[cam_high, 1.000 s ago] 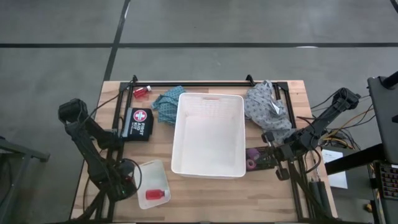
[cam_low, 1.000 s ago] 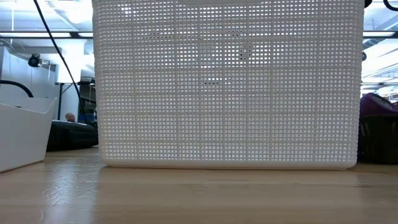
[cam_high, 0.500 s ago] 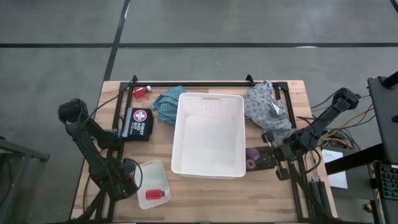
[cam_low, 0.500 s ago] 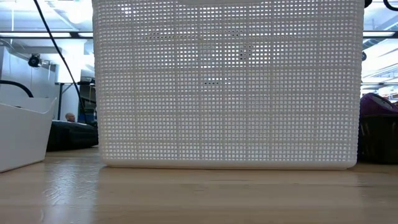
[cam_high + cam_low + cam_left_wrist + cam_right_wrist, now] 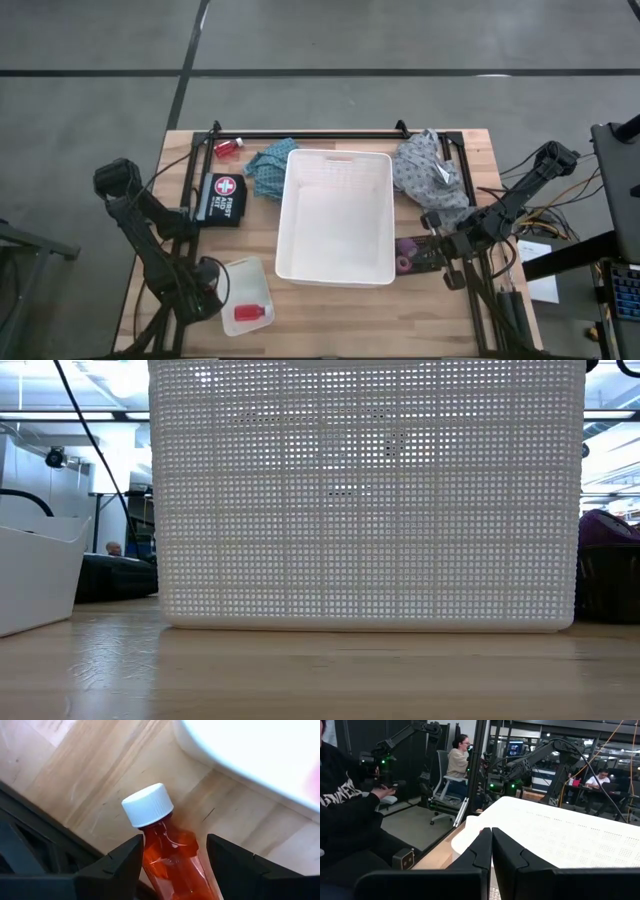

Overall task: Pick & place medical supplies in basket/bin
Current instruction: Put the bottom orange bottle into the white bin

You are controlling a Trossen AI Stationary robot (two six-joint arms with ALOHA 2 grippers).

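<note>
High view: wooden plank counter [image 5: 330, 310]; large deep white plastic basket [image 5: 335, 215] at centre, rectangular, slotted rim, nothing visible inside; teal patterned bunched cloth [image 5: 268, 163] touching its far-left corner; grey patterned bunched cloth [image 5: 430, 170] just beside its far-right side; small red bottle with white cap [image 5: 228, 148] lying near the far-left edge; black first-aid pouch [image 5: 219, 198] left of basket; small shallow translucent tray [image 5: 246, 294] at near left, another red bottle [image 5: 250, 314] lying in it; purple rolls [image 5: 405, 254] at basket's near-right corner; left end effector [image 5: 207, 290] low beside the tray; right end effector [image 5: 425, 252] by the purple rolls.

Low view: basket's perforated grid wall [image 5: 365, 495] filling most of frame; smooth white tray wall [image 5: 35, 580] at one side; dark purple lump [image 5: 605, 530] at the other.

Left wrist view: fingers [image 5: 125, 865] partly parted, around a ribbed-cap [image 5: 148, 804] glossy red bottle [image 5: 172, 862], just above wood grain, tray's rounded rim [image 5: 250, 765] near.

Right wrist view: fingers [image 5: 482, 852] pressed together, clenched on nothing; basket's dotted white rim [image 5: 555, 832] ahead; seated people [image 5: 457, 760] in room beyond.
</note>
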